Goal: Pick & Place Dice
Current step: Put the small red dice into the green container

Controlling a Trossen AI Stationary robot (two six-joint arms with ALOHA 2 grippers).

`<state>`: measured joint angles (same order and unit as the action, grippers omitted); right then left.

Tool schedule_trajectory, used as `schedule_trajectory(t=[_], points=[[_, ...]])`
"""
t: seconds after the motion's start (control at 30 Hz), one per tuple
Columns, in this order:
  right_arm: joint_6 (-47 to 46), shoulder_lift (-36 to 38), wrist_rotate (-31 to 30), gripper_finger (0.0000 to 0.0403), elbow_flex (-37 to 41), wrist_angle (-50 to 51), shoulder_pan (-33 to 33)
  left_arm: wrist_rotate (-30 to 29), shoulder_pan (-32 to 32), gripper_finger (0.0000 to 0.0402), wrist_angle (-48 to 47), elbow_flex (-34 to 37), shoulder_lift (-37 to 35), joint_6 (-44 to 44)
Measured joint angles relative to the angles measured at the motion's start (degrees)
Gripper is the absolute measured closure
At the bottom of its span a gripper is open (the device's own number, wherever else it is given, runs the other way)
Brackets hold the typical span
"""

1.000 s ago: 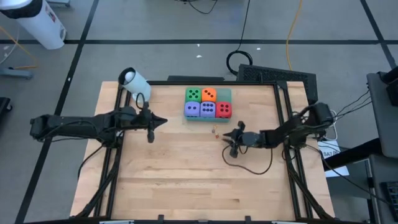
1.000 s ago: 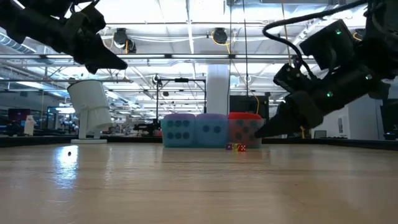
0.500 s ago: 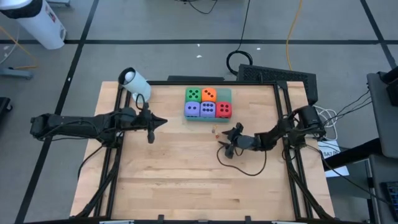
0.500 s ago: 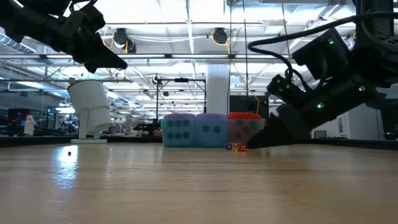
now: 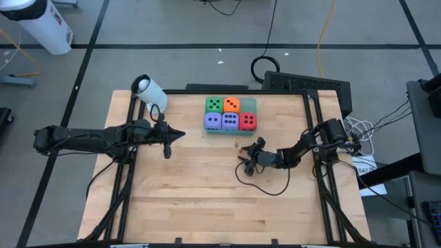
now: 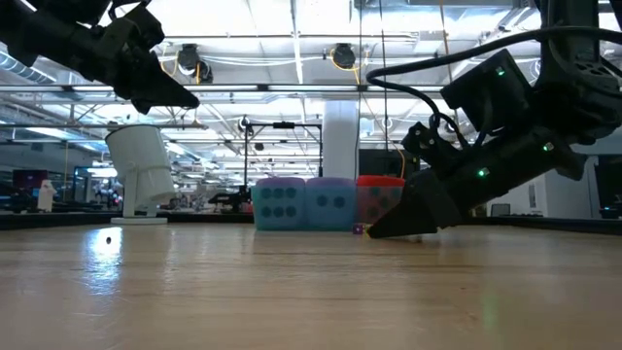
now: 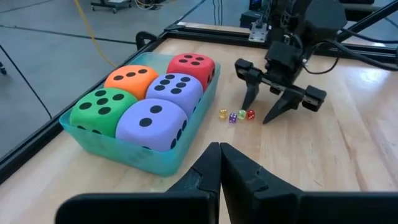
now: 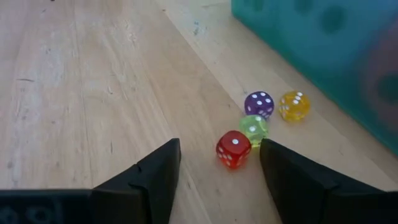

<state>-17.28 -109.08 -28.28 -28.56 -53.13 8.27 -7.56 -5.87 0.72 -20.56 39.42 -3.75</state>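
Five foam dice sit packed in the green tray [image 7: 155,163] at the table's far middle: green [image 7: 102,104], orange [image 7: 132,78], red [image 7: 191,64] and two purple [image 7: 174,87] [image 7: 152,121]. Several tiny translucent dice lie on the wood just in front of the tray: red [image 8: 234,149], green [image 8: 252,127], purple [image 8: 259,104], yellow [image 8: 293,106]. My right gripper [image 8: 219,144] is open and low at the table, its fingers standing on either side of the tiny red die without touching it. My left gripper [image 5: 180,135] is shut and hovers above the table's left half.
A white cylinder [image 5: 149,91] lies at the table's far left corner. A thin dark cable [image 5: 265,184] loops on the wood below the right arm. Dark frame rails run along the table's left and right edges. Bare wood fills the near half.
My right gripper has moved toward the table's left and come down, from above the wood to table level beside the tiny dice, tipping forward as it went. The dice and the left arm have stayed where they were.
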Motion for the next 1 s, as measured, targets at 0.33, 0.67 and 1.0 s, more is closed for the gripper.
schedule_trajectory(t=[0.33,0.67,1.0], points=[[0.0,0.0,-0.4,0.0251,0.0,2.2,-0.8,-0.1,0.0,0.0387,0.1,0.0,0.0,0.0],[0.4,0.1,-0.5,0.0323,0.0,2.9,-1.6,-0.1,0.0,0.0387,0.0,0.0,0.0,0.4],[2.4,0.0,-0.3,0.0334,0.1,2.8,-1.6,0.0,0.0,0.0387,0.0,0.0,0.0,0.5]])
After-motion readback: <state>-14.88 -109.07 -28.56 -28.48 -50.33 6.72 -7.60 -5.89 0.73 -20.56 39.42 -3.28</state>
